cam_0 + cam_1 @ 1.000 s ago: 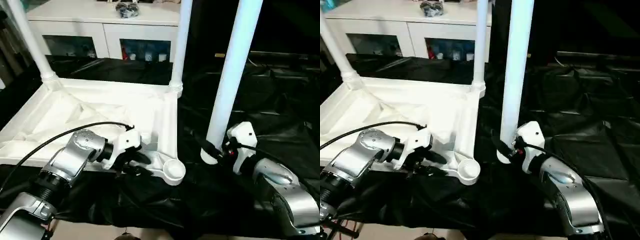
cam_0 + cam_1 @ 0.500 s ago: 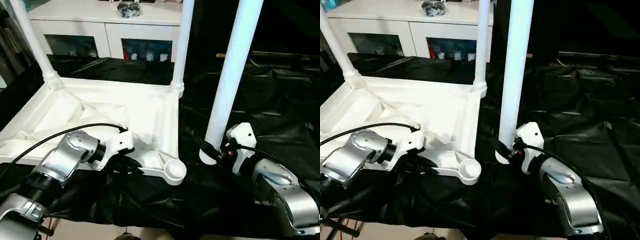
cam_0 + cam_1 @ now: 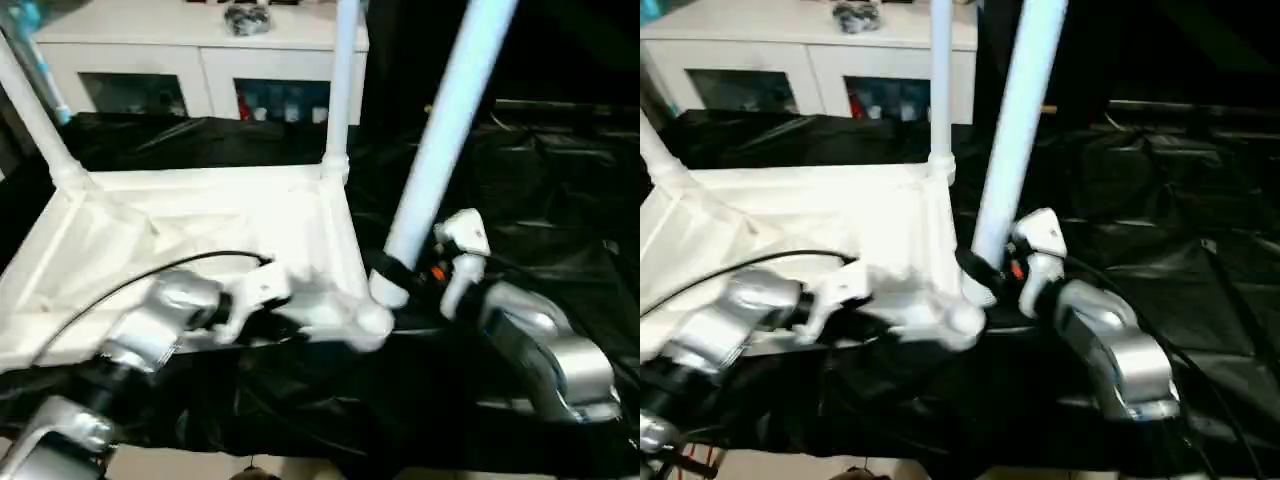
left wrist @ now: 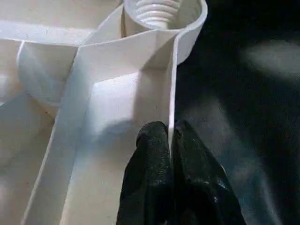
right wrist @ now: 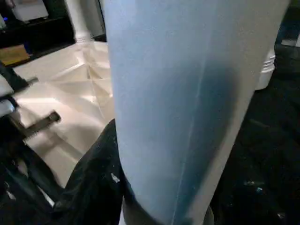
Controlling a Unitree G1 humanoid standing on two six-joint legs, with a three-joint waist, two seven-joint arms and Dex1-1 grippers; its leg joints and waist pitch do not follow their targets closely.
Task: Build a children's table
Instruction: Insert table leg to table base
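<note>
R fingers (image 3: 392, 272) grasp leg (image 3: 440, 140) near base, long axis tilted, threaded end just beside empty corner socket (image 4: 161, 14). L fingers (image 4: 171, 140) clenched on tabletop rim (image 4: 171, 84), steadying it.

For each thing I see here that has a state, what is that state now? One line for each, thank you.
Tabletop: upside down, ribbed underside up, on black sheet.
Two far legs: upright in their corner sockets.
Near corner socket: empty, thread visible.
Third leg: tilted, lower end beside the near corner socket, not in it.
Left tool: shut on the tabletop's rim wall.
Right tool: shut on the third leg near its lower end.
Cabinet: glass doors closed.
</note>
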